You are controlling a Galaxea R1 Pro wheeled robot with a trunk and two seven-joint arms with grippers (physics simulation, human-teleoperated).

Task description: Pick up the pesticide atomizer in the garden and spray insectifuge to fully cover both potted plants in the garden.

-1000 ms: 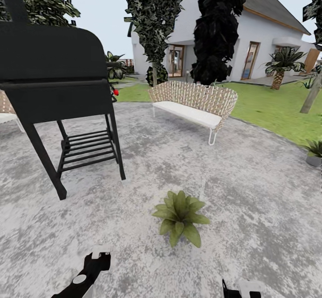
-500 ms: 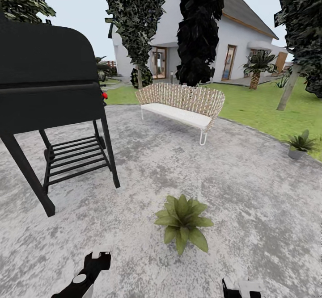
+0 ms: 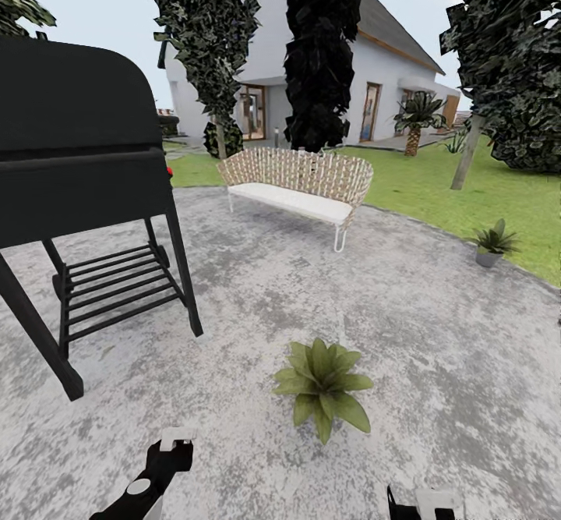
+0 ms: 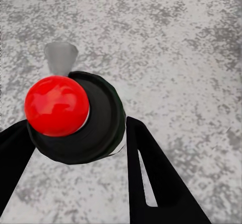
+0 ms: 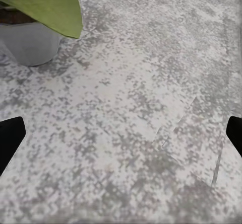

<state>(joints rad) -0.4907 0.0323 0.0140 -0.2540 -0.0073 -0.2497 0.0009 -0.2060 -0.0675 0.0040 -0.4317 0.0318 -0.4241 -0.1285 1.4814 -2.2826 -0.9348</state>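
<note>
One potted plant (image 3: pixel 321 383), a rosette of broad green leaves, sits on the stone patio just ahead of my arms. The other potted plant (image 3: pixel 491 243), in a grey pot, stands at the patio's right edge by the lawn. My left gripper (image 3: pixel 167 459) is low in the head view and holds the pesticide atomizer (image 3: pixel 176 436), whose pale head pokes out. In the left wrist view the black fingers (image 4: pixel 151 178) close around the atomizer's dark round body (image 4: pixel 101 128), with a red ball on top. My right gripper (image 5: pixel 121 133) is open; a grey pot (image 5: pixel 30 43) lies ahead of it.
A big black grill (image 3: pixel 78 161) on legs stands close on the left. A wicker sofa (image 3: pixel 300 185) with a white cushion is across the patio (image 3: pixel 405 309). Trees, a white house and lawn (image 3: pixel 506 200) lie beyond.
The whole picture has shifted left, so the camera has turned right; the far potted plant has come further into view. Both arms keep their places in the picture.
</note>
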